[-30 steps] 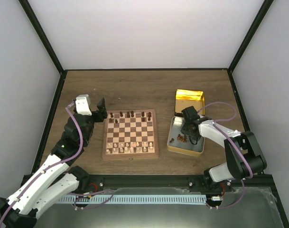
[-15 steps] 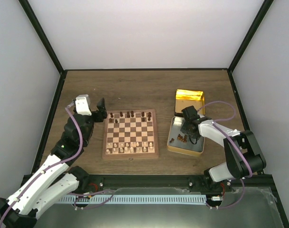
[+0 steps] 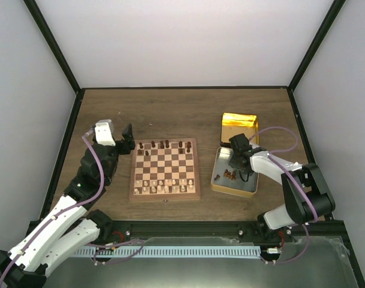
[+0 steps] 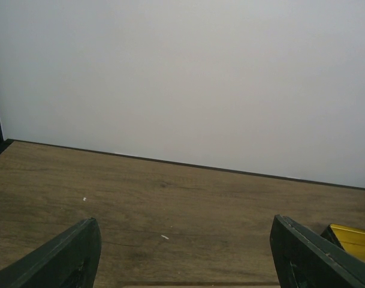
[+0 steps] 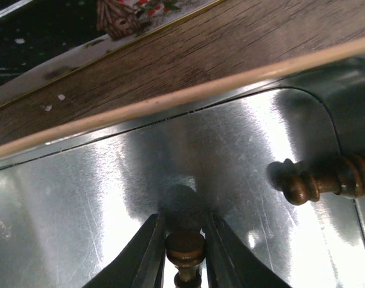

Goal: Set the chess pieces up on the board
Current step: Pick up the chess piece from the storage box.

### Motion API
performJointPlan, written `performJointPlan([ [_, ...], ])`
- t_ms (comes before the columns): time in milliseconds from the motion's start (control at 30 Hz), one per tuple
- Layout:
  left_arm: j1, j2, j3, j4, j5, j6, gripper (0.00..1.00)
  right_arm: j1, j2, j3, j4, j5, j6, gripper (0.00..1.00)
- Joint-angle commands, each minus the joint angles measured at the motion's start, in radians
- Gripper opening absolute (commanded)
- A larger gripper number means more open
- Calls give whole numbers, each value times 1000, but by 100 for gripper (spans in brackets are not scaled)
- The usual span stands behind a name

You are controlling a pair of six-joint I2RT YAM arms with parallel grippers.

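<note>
My right gripper is down inside the open tin. Its fingers are pinched together on the round head of one dark chess piece, just above the shiny metal floor. Whether that piece stands or lies I cannot tell from this close. A second dark piece lies on its side at 3 o'clock of my grip, apart from it.

Seen from above, the tin sits at 3 o'clock of the board, with a strip of bare table between them. A small cluster of loose dark pieces lies toward the tin's 9 o'clock side. A gold box sits just beside the tin's 12 o'clock edge.

On the board, a row of dark pieces stands along the 12 o'clock edge. The pale pieces fill the rows at 6 o'clock.

My left gripper hangs just off the board's 10 o'clock corner, fingers wide apart with nothing between them — only wood and the white wall beyond.
</note>
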Motion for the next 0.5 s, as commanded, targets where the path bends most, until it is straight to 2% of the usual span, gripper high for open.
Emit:
performJointPlan([
  [0,4,-8,2,17,12,-4,79,-10,24,-15,-8,16,8,18],
  [100,4,-7,2,17,19,-5,79,-11,13,-16,1,14,12,12],
  [200,4,-5,-2,27,62,-2,79,-11,-26,-14,22,-14,20,12],
  [333,4,10,-10,70,211,10,82,-11,-144,1,54,-105,80,12],
  [467,4,47,-17,111,346,-3,83,-11,-269,8,116,-269,188,13],
])
